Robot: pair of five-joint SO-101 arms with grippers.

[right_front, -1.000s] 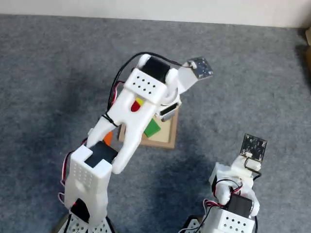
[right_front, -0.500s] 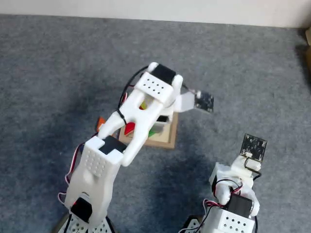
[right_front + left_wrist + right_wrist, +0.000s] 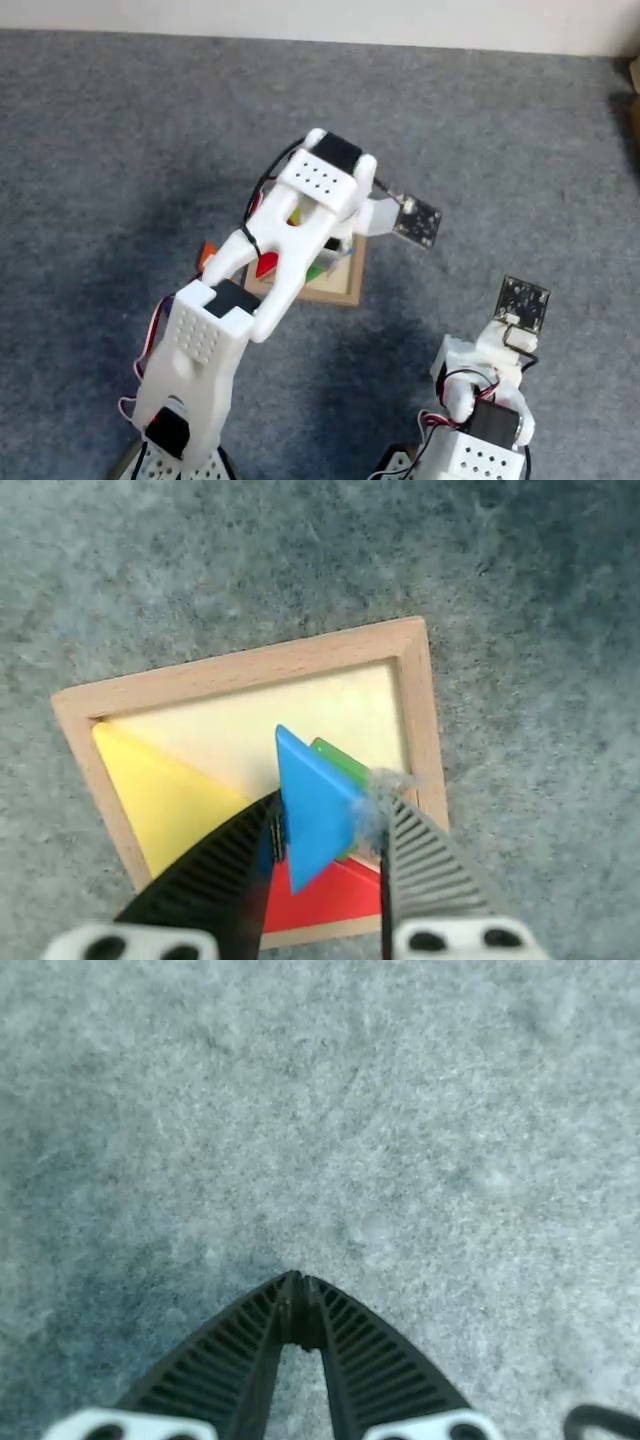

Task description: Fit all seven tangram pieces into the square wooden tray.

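Observation:
My left gripper (image 3: 325, 825) is shut on a blue triangle (image 3: 312, 808) and holds it above the square wooden tray (image 3: 240, 665). In the tray lie a yellow triangle (image 3: 160, 795), a red piece (image 3: 330, 895) and a green piece (image 3: 340, 762), partly hidden by the blue one. From above, the left arm (image 3: 300, 215) covers most of the tray (image 3: 340, 290); bits of red (image 3: 266, 265), yellow and green (image 3: 318, 268) show under it. An orange piece (image 3: 207, 255) lies on the carpet beside the tray's left edge. My right gripper (image 3: 300, 1320) is shut with nothing in it, over bare carpet.
Grey carpet covers the table all around. The right arm (image 3: 490, 400) sits folded at the lower right, well away from the tray. A pale wall strip runs along the far edge.
The left arm moved down over the tray, and its wrist turned, dropping the camera board lower right. The orange piece stayed visible at the tray's left. The right arm stayed still.

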